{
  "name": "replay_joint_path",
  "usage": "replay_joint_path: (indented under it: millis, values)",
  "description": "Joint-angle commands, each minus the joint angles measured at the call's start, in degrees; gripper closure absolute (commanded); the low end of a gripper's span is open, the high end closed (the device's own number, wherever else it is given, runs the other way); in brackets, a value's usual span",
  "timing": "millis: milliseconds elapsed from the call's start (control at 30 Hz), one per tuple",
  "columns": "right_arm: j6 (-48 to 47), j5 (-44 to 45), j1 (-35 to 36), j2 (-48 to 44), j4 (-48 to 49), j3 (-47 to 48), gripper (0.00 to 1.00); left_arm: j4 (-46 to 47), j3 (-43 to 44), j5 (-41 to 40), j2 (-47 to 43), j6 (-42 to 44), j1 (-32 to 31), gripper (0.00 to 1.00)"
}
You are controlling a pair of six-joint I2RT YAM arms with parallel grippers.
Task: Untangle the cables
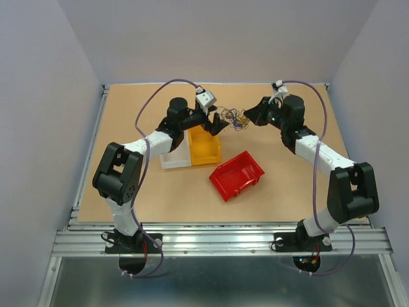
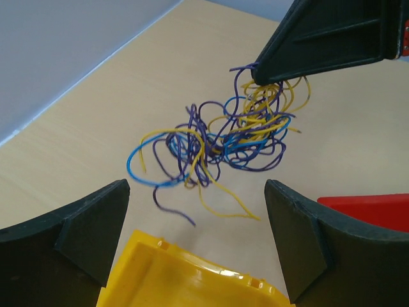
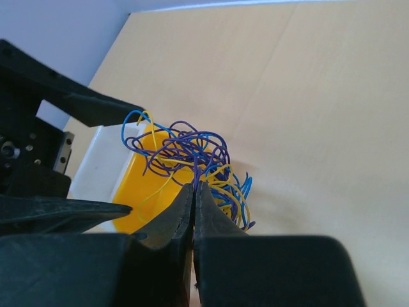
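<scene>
Over the table [image 1: 281, 192], right tool [image 3: 193, 190] pinching cables [image 2: 223, 137], left tool [image 2: 197, 188] spread wide

In the top external view, I am reading the tangle of thin blue, purple and yellow cables [image 1: 233, 119] as one knot: single strands are showing too small to separate. In the left wrist view, the bottom edge is cutting off the yellow plastic bin [image 2: 185, 275] and the black left gripper [image 2: 197, 192]; the right edge is cutting off the red plastic bin [image 2: 367, 208]. In the right wrist view, the black right gripper [image 3: 193, 188] is hiding the strands it is pinching.
</scene>
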Motion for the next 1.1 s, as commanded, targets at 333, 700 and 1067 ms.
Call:
replay_joint_path:
  millis: [333, 700, 1067]
  values:
    - [-3.3, -6.6, 3.8, -5.8, 8.4, -6.2, 0.99, 1.3, -0.7, -1.6, -2.1, 1.8, -2.6, 0.16]
    - [-3.5, -4.0, 3.8, -12.9, 9.6, -10.2, 1.0, -0.1, 1.3, -6.5, 0.7, 3.9, -5.2, 0.94]
    - [-0.3, 36.5, 1.3, -6.7, 6.8, -12.2, 0.94, 7.0, -2.8, -19.5, -3.4, -1.3, -4.7, 1.0]
